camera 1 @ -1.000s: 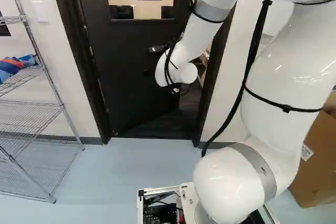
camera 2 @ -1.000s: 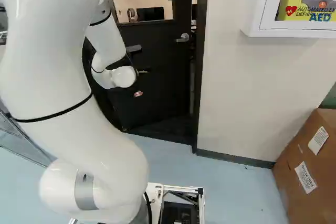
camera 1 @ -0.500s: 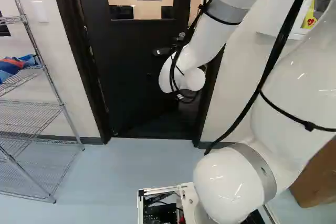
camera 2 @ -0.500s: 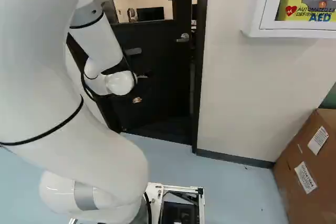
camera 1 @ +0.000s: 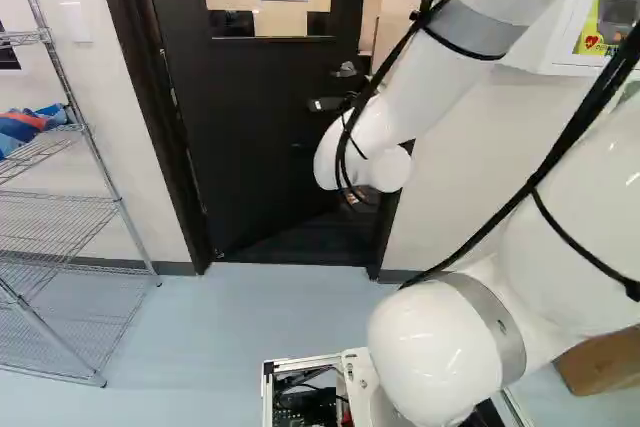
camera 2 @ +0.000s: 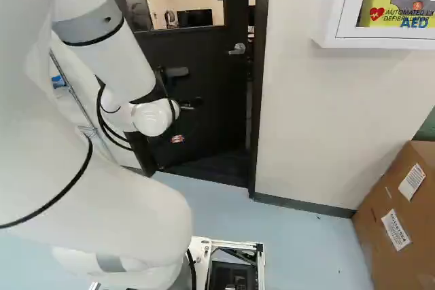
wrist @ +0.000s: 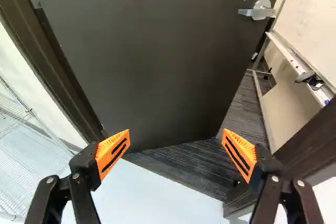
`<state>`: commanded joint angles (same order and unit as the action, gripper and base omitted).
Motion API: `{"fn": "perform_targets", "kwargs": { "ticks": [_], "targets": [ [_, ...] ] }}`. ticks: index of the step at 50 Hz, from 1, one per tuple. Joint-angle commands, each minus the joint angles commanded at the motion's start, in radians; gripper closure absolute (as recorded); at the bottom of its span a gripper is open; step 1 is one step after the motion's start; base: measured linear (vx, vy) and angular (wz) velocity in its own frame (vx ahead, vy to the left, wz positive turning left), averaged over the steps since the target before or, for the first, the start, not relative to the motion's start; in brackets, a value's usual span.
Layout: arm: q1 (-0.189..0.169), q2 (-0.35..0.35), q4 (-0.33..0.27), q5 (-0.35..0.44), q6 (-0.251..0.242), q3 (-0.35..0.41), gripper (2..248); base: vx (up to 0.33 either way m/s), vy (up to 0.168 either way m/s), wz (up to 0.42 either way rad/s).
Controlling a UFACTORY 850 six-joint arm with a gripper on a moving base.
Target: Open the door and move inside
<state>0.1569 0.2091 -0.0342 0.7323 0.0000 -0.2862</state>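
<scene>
A black door (camera 2: 214, 93) with a window is seen ajar, swung inward from its dark frame (camera 2: 257, 140). The gripper (camera 2: 187, 104) is held in front of the door panel, its orange-padded fingers (wrist: 112, 153) spread wide apart. The silver lever handle (wrist: 260, 10) is mounted at the door's free edge, beside the gap, through which dark flooring (wrist: 244, 111) and a whiteboard (wrist: 312, 22) are glimpsed. A wire shelving rack (camera 1: 75, 202) is positioned at the left of the left base view; a cardboard box (camera 2: 380, 198) is shown at the right of the right base view.
</scene>
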Motion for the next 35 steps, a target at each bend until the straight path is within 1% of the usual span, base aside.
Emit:
{"fn": "perform_targets", "kwargs": {
  "ticks": [5, 10, 28, 35],
  "targets": [
    [-0.013, 0.022, 0.002, 0.000, 0.000, 0.020, 3, 0.000, 0.000, 0.000],
    [-0.018, 0.030, 0.002, 0.000, 0.000, 0.027, 3, 0.000, 0.000, 0.000],
    [-0.019, 0.033, 0.002, 0.000, 0.000, 0.029, 3, 0.000, 0.000, 0.000],
    [-0.019, 0.033, 0.002, 0.000, 0.000, 0.029, 3, 0.071, 0.052, 0.007]
  ]
}}
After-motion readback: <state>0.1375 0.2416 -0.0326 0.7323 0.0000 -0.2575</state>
